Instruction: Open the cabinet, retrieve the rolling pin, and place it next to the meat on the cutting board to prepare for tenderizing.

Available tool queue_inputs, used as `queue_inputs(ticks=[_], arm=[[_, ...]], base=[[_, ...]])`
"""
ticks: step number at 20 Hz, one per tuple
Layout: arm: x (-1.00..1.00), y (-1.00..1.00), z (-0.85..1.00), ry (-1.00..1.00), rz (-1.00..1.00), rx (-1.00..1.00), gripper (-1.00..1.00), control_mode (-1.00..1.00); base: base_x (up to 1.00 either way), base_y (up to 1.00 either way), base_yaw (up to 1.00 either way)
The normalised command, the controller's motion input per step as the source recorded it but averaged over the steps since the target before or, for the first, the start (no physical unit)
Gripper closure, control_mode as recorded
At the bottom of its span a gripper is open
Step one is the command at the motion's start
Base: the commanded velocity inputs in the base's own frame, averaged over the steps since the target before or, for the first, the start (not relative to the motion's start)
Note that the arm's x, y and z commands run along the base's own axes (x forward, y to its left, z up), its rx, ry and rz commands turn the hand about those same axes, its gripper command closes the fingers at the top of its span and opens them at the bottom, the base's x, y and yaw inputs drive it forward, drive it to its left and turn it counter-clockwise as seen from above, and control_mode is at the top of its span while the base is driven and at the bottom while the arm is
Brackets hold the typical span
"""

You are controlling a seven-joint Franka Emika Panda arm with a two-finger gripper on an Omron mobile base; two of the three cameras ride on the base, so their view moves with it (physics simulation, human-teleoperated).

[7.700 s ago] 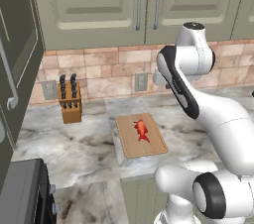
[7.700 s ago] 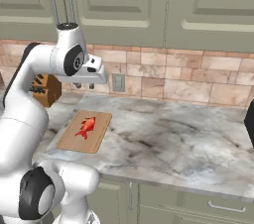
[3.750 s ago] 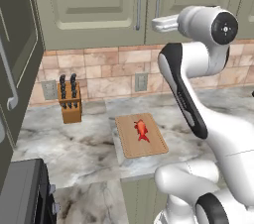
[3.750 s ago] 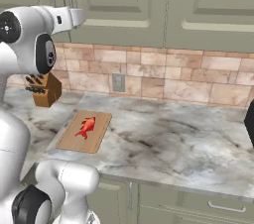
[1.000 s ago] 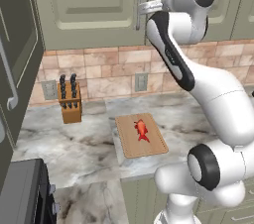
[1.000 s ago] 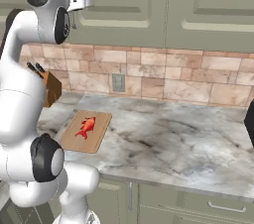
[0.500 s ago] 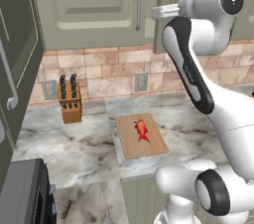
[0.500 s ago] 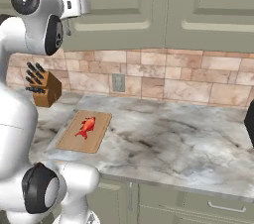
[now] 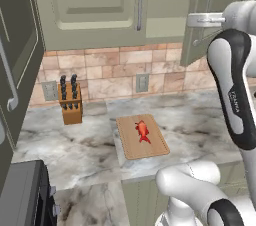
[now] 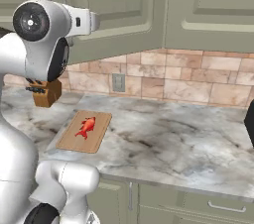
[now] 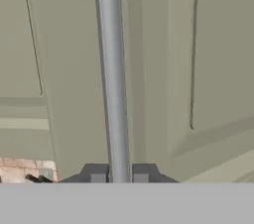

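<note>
My gripper [image 11: 119, 174] is shut on the steel bar handle [image 11: 113, 69] of the cabinet's right door [image 9: 220, 15], with one finger [image 11: 96, 173] on each side of the bar. That door stands swung partly out from the cabinet [image 9: 90, 5], showing a strip of pale green inside [image 9: 165, 0]. The gripper [image 9: 194, 20] sits high at the right, and in the right base view the gripper [image 10: 94, 21] is in front of the angled door [image 10: 124, 5]. The meat [image 9: 142, 131] lies on the cutting board [image 9: 131, 146] on the counter below. The rolling pin is hidden.
A knife block [image 9: 70, 102] stands against the tiled wall left of the board. The dark tall unit [image 9: 15, 45] rises at the far left, with a dark appliance [image 9: 20, 195] below it. The marble counter [image 10: 178, 143] stretches right of the cutting board [image 10: 74, 141].
The gripper has pulled back on the handle, and the right door has swung from nearly closed to partly open. Board and meat have not moved.
</note>
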Motion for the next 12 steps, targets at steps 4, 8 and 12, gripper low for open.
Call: queue_inputs(ticks=[4,8,12], arm=[[-0.23,-0.51,-0.18,0.03,0.06,0.09,-1.0,-1.0],[-0.2,0.0,-0.07,0.04,0.0,-0.01,-1.0,-1.0],[-0.9,0.04,0.0,-0.05,0.0,-0.04,-1.0,-1.0]], base=[[0.0,0.0,0.0],[0.0,0.0,0.0],[0.0,0.0,0.0]])
